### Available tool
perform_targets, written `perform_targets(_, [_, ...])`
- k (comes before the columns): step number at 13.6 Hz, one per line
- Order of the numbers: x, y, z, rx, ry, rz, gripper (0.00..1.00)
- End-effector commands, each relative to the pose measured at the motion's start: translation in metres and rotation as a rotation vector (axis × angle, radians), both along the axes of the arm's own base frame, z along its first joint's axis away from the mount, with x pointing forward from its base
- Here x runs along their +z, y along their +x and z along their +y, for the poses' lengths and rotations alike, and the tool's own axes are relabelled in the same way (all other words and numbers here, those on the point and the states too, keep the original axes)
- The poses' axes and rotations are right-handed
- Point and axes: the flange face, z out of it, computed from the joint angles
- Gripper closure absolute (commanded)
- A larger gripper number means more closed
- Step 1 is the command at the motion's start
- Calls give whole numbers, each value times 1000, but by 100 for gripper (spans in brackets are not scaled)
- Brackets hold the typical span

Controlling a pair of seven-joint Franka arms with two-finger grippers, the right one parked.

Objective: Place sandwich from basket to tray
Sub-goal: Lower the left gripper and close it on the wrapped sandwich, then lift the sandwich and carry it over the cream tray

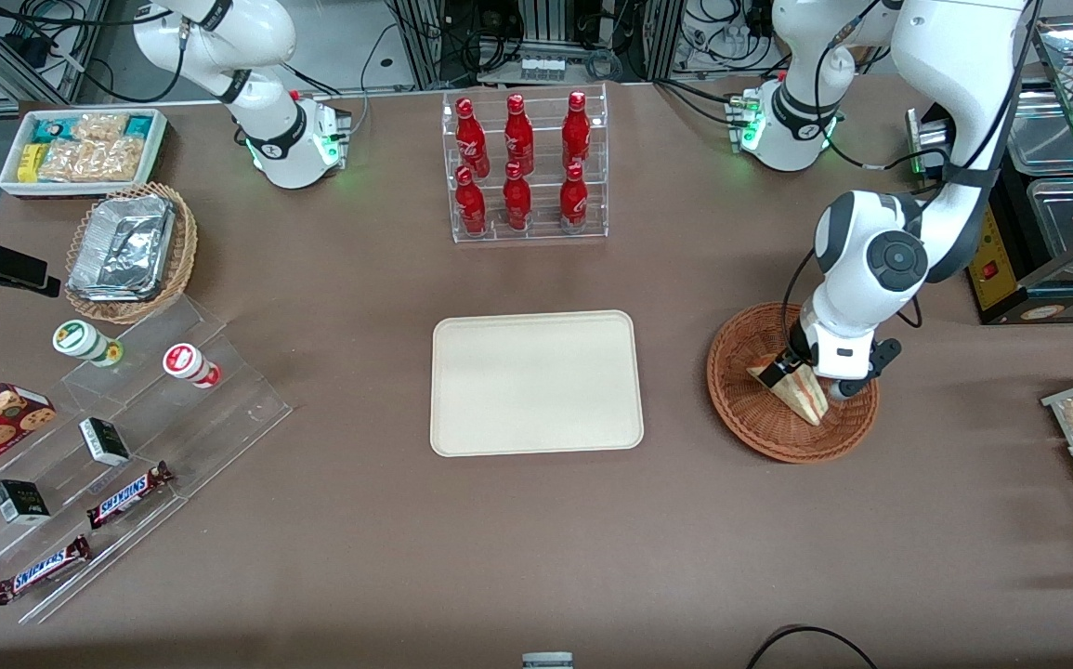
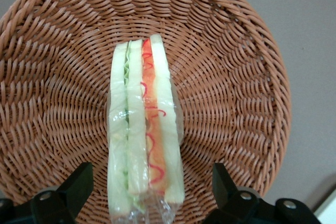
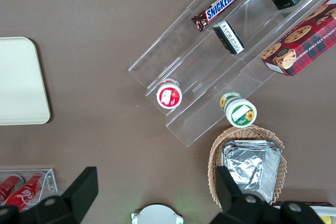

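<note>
Lying in the basket, the sandwich rests on its side in clear wrap, its bread layers with a red-orange and green filling stripe plain in the left wrist view. The gripper is still above the basket, over the sandwich, its fingers spread wide, one on each side of the wedge and clear of it, so nothing is gripped. In the wrist view the woven basket fills nearly everything around the sandwich.

The basket sits on the brown surface toward the working arm's end. Beside it, near the middle of the surface, lies the cream tray, with nothing on it, well apart from the basket. A clear rack of red bottles stands farther from the front camera than the tray. Toward the parked arm's end are a tan basket of foil containers, a white bin of snacks and clear stepped shelves carrying candy bars and small jars.
</note>
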Motion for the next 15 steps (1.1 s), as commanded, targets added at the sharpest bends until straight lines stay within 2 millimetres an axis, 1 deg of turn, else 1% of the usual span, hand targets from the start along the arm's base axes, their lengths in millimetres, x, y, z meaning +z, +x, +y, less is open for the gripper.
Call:
perform_targets(1, [-4, 2, -1, 10, 3, -14, 50])
perform_targets(2, [-5, 2, -1, 10, 3, -13, 82])
perform_targets(3, [-4, 2, -1, 6, 3, -14, 100])
perform_targets(5, [2, 2, -2, -6, 5, -19, 100])
perform_targets(6, [14, 2, -2, -18, 12, -30, 100])
perform_targets(7, [28, 1, -2, -44, 41, -23, 100])
perform_targets(8, [49, 4, -5, -76, 78, -13, 100])
perform_targets(9, [72, 8, -14, -91, 101, 12, 100])
perform_targets(10, [96, 12, -36, -121, 108, 20, 100])
perform_targets(11, [119, 17, -52, -140, 117, 35, 100])
perform_targets(12, [139, 22, -71, -163, 119, 32, 100])
perform_targets(13, [154, 22, -103, -208, 114, 26, 100])
perform_targets(14, [167, 22, -129, -233, 100, 12, 100])
perform_targets(15, [171, 23, -156, -238, 86, 0, 100])
